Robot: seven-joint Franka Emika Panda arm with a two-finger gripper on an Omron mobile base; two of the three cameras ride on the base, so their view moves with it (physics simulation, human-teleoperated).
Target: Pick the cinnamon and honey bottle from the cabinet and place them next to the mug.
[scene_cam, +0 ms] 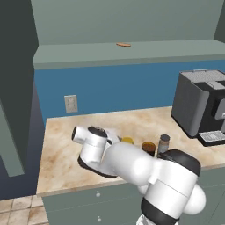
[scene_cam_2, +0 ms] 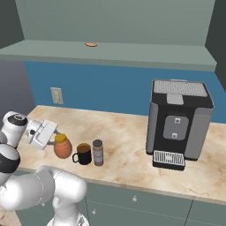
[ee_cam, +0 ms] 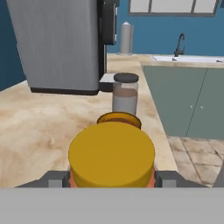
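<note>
A beige marbled worktop (scene_cam_2: 128,132) runs under a blue wall, with a grey-green cabinet (scene_cam_2: 110,26) hanging above it. Along the front edge of the worktop, towards its left end, three things stand in a row, close together. The end effector (scene_cam_2: 52,136) lies level at the honey bottle (scene_cam_2: 62,146), reaching in from the left; in the hand view its two grey fingers (ee_cam: 56,179) sit at either side of the orange jar just under the yellow lid, apparently closed against it, and the jar's base rests on the worktop. Just beyond the honey bottle stands the black mug (scene_cam_2: 83,154), its brown rim showing past the lid in the hand view. Just beyond the mug stands the cinnamon (scene_cam_2: 98,152), upright, dark cap on top, beside the mug though I cannot tell whether they touch. Farther along the worktop, well apart from the row and set back from the front edge, sits a dark grey coffee machine (scene_cam_2: 178,121) with a drip tray at its foot. A wall socket (scene_cam_2: 56,95) sits on the blue wall above the worktop's left end. On the cabinet shelf, towards its back, lies a small flat orange-brown thing (scene_cam_2: 91,44).
</note>
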